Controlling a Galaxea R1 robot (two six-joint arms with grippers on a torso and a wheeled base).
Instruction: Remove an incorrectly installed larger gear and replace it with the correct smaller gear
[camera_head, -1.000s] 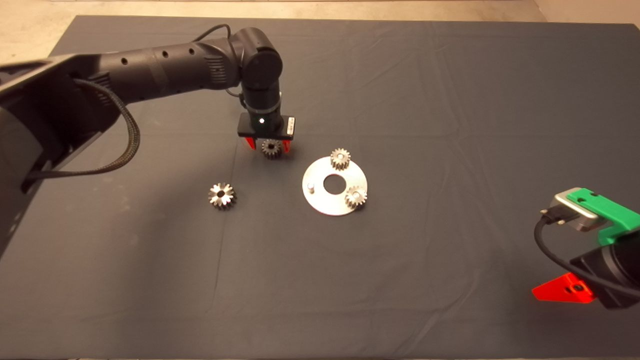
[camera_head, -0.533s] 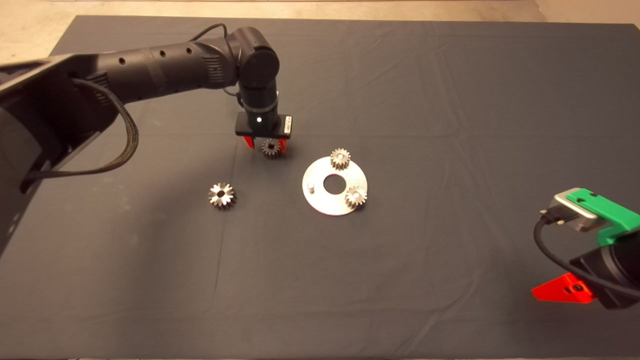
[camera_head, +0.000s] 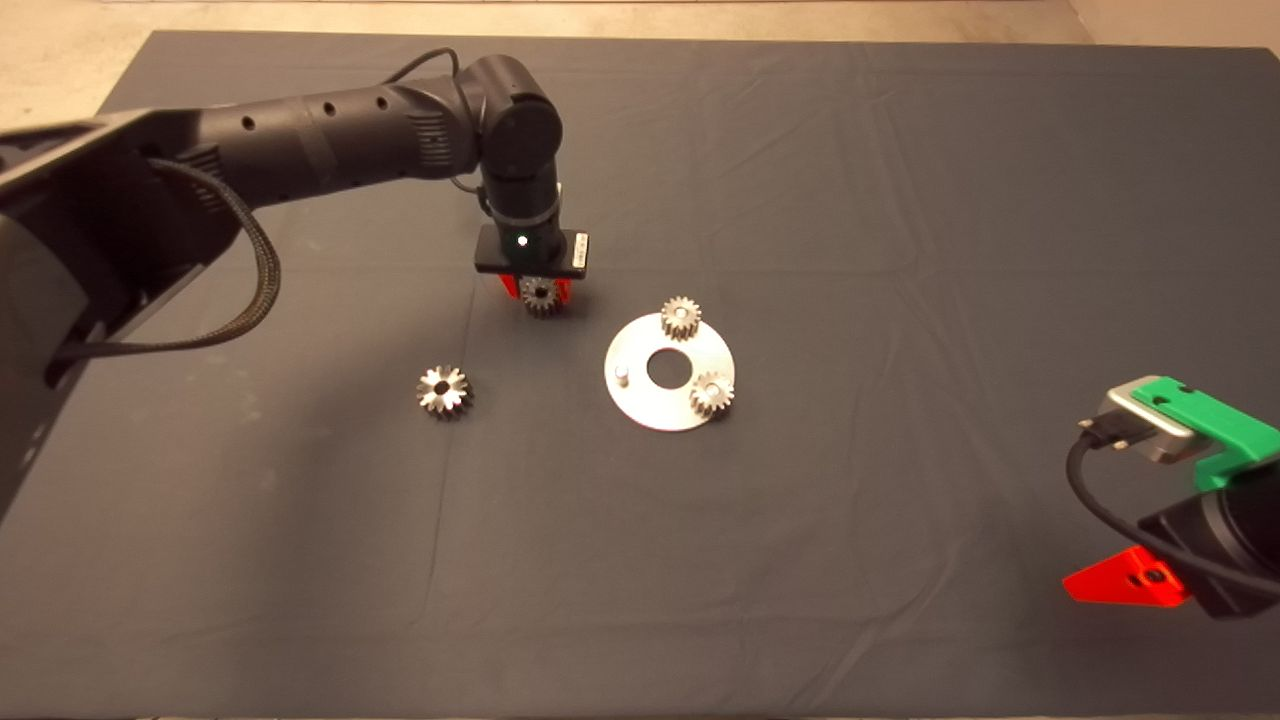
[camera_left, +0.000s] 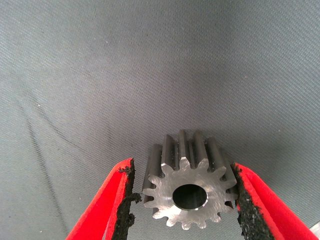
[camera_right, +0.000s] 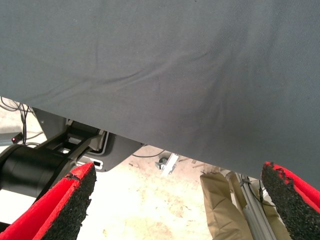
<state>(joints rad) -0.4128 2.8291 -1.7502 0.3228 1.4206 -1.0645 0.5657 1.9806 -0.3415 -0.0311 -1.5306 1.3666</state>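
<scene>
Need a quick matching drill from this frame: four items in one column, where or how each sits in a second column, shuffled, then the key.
Items
1. smaller gear
2. larger gear
3. round plate
4. right gripper

Place or state
A. lies loose on the mat, left of the plate
B. parked at the lower right edge of the head view, fingers open
C. carries two small gears and one bare pin
D. sits between the red fingers of the left gripper

Pairs: 1-D, 2-A, 3-C, 4-B
</scene>
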